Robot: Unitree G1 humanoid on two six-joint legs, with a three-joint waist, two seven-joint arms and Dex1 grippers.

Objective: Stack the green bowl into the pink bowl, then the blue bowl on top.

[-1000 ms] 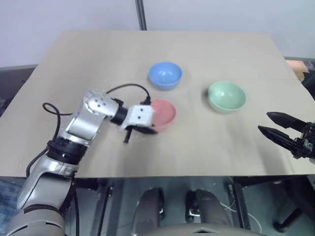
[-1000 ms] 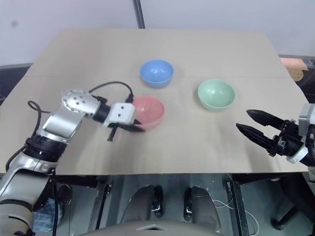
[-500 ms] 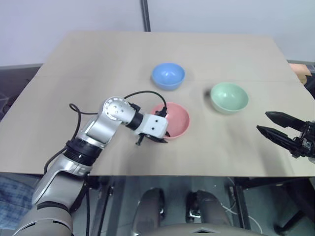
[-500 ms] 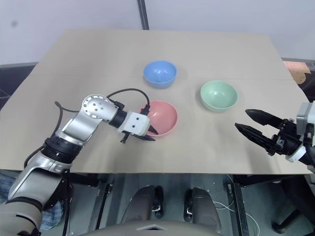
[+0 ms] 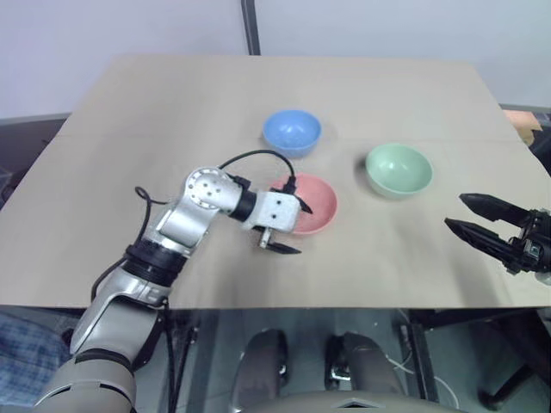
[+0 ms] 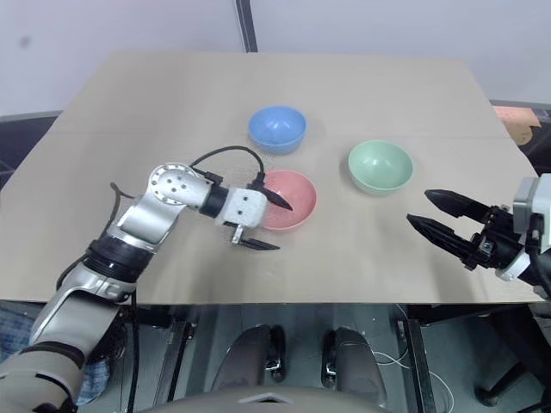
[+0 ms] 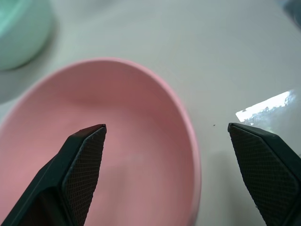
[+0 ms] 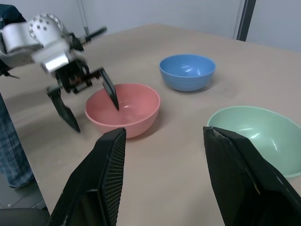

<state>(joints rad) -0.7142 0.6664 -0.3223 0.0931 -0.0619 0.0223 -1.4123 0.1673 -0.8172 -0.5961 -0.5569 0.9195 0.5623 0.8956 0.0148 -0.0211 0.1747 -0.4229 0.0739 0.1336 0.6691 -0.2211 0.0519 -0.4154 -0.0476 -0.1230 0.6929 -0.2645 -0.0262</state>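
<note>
Evidently, the pink bowl (image 5: 306, 205) has been set near the middle of the tabletop (image 5: 129, 129) as the base of the stack, with the blue bowl (image 5: 292, 132) just behind it and the green bowl (image 5: 398, 169) off to the robot's right, all three apart and none stacked yet. The left claw (image 5: 289, 226) is spread wide across the pink bowl's near rim, one finger over the hollow and the other outside the wall, so nothing is gripped; a release is judged to be in hand. The right claw (image 5: 475, 218) is held open and empty near the green bowl, presumably ready to fetch it. From the left wrist, the gap between fingers and rim is made plain. From the right wrist, all three bowls are seen side-on, upright and empty.
</note>
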